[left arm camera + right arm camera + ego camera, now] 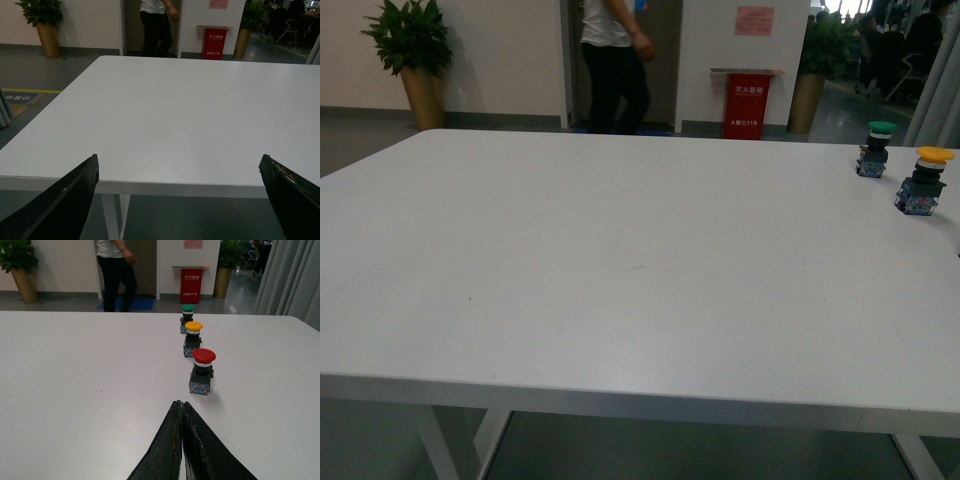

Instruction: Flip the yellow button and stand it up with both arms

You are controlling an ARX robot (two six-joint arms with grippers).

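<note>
On my front feed the small yellow-capped push-button with its black neck and bluish contact block [923,180] stands upright, cap up, near the far right edge of the white table [620,260], just beside a matching green-capped button [874,148]. The right wrist camera shows a red-capped button [202,371] in the same row (nearest that gripper). The right black gripper [181,412] hangs low over the table with its fingers pressed together; the left black gripper [177,175] has its fingers [70,197] spread wide over the near table edge, holding nothing
</note>
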